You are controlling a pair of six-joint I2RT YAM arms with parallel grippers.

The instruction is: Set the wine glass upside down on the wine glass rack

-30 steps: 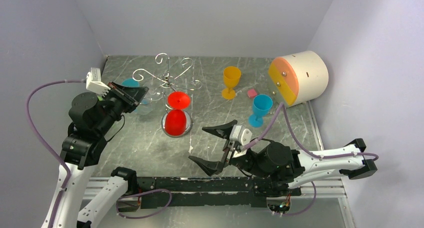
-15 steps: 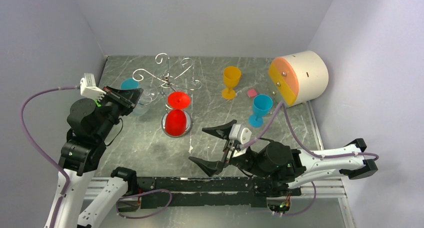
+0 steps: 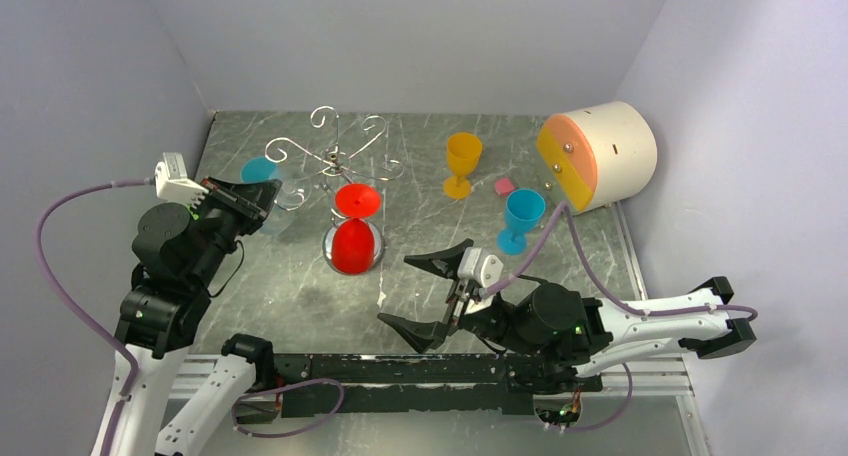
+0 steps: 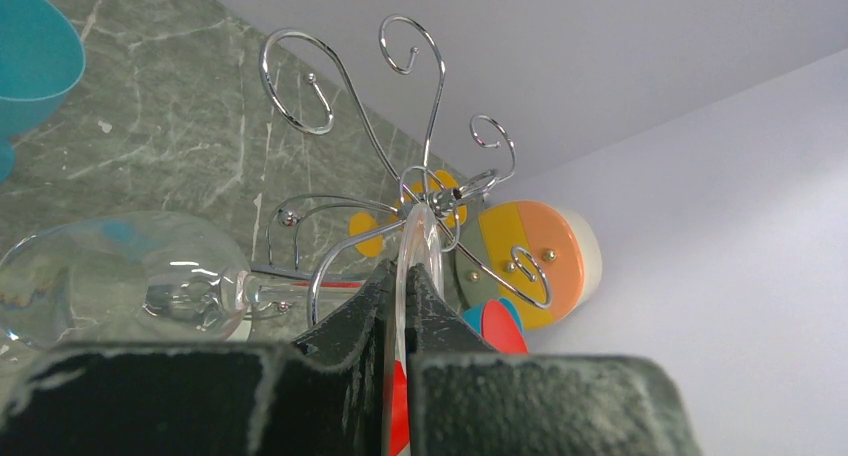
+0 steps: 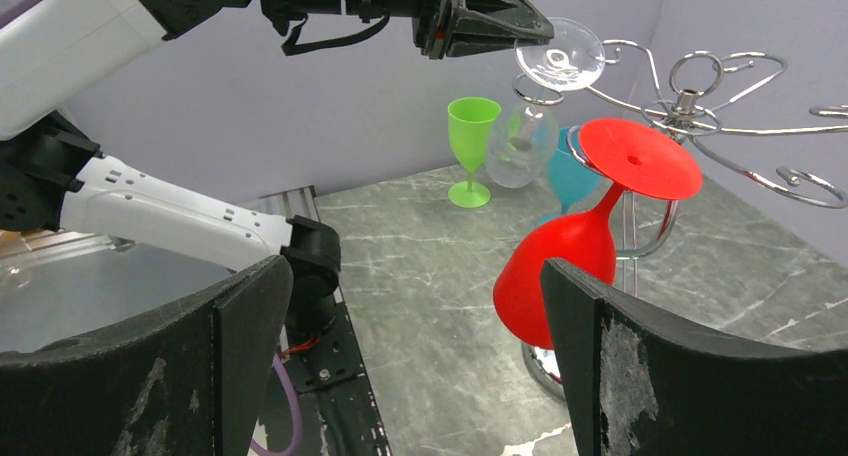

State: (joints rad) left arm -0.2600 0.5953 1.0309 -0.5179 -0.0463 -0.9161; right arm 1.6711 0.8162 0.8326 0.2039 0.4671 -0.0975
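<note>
The silver wire wine glass rack (image 3: pixel 340 162) stands at the back left of the table, with scroll arms round a central post (image 4: pixel 436 188). A red wine glass (image 3: pixel 352 238) hangs upside down on it (image 5: pixel 570 261). My left gripper (image 3: pixel 266 192) is shut on the round foot of a clear wine glass (image 3: pixel 287 198), held tilted on the rack's left arm. The clear bowl (image 4: pixel 120 276) lies to the left of my fingers (image 4: pixel 350 321). From the right wrist view the foot (image 5: pixel 560 51) sits over the loop of a rack arm. My right gripper (image 3: pixel 425 296) is open and empty, raised in front of the rack.
A teal glass (image 3: pixel 258 168) stands behind the left gripper. A yellow glass (image 3: pixel 462 161), a blue glass (image 3: pixel 522 216) and a small pink piece (image 3: pixel 504 186) stand at the back right, by a cream drum (image 3: pixel 600 154). A green glass (image 5: pixel 470 141) shows in the right wrist view.
My left arm has drawn back to the left with the clear glass, settling it onto the rack's left arm. The right arm has not moved.
</note>
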